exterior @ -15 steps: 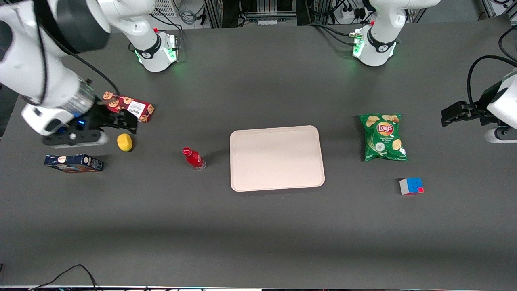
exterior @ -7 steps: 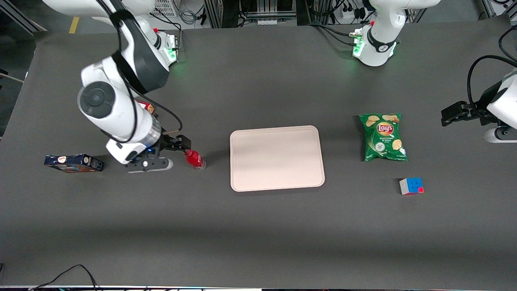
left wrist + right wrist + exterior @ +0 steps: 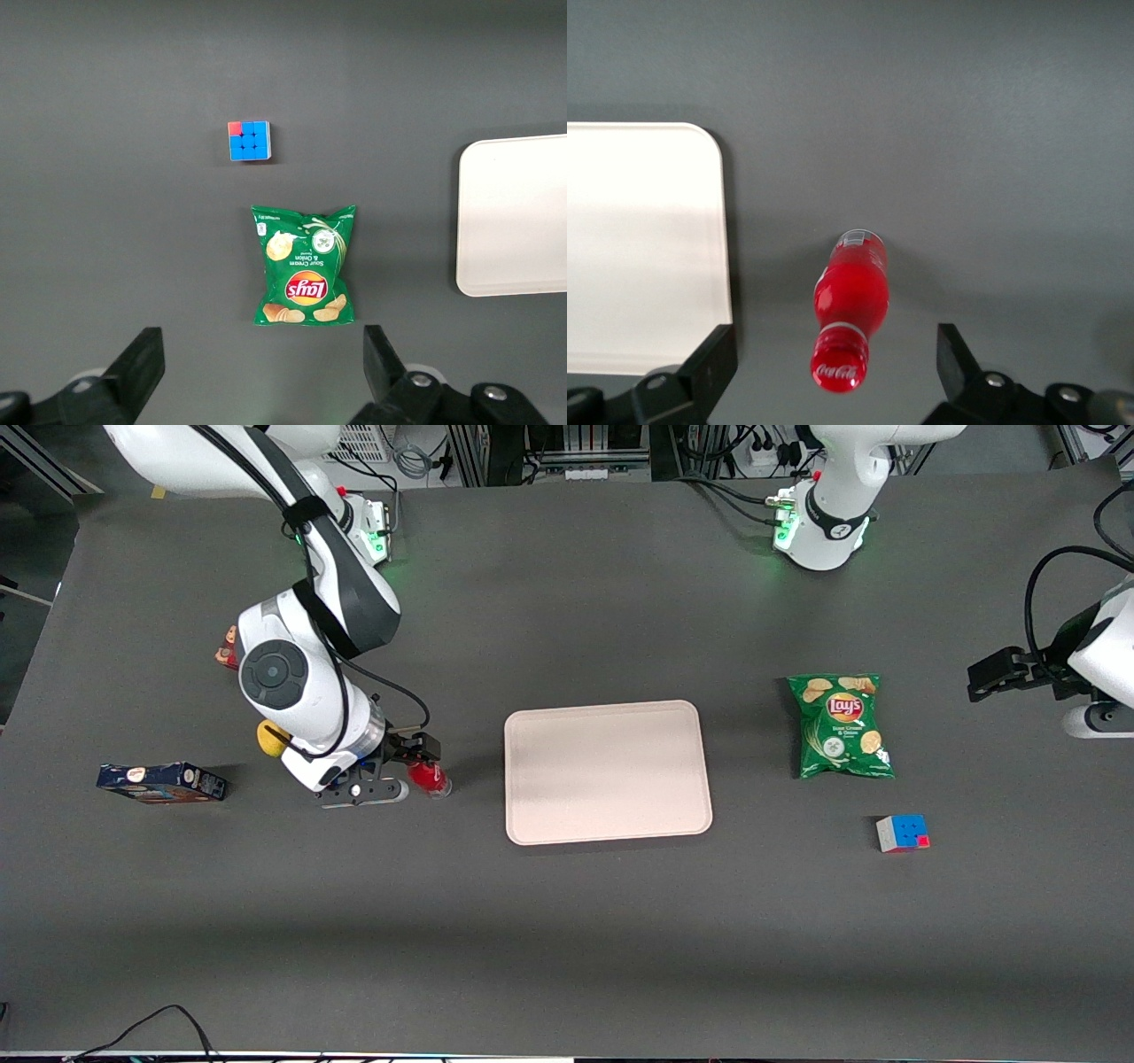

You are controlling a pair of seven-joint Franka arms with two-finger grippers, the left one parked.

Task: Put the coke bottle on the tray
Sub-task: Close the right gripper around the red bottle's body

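Note:
The coke bottle [image 3: 432,779], small with a red cap and red body, stands upright on the dark table beside the tray [image 3: 607,771], a little toward the working arm's end. The tray is large, flat, pale pinkish-beige and bare. My right gripper [image 3: 423,752] hovers right over the bottle with its fingers open. In the right wrist view the bottle [image 3: 850,305] stands with its cap between the two spread fingers of the gripper [image 3: 835,356], touching neither, and the tray's rounded edge [image 3: 700,239] is close by. The tray also shows in the left wrist view [image 3: 518,212].
A yellow lemon-like object [image 3: 268,737] and a cookie box [image 3: 227,654] peek out from under the working arm. A dark blue box [image 3: 161,782] lies at that end of the table. A green chip bag [image 3: 840,724] and a colour cube [image 3: 903,833] lie toward the parked arm's end.
My right arm has swung from over the cookie box and lemon toward the tray and now has its open gripper over the bottle. The bottle and tray have not moved.

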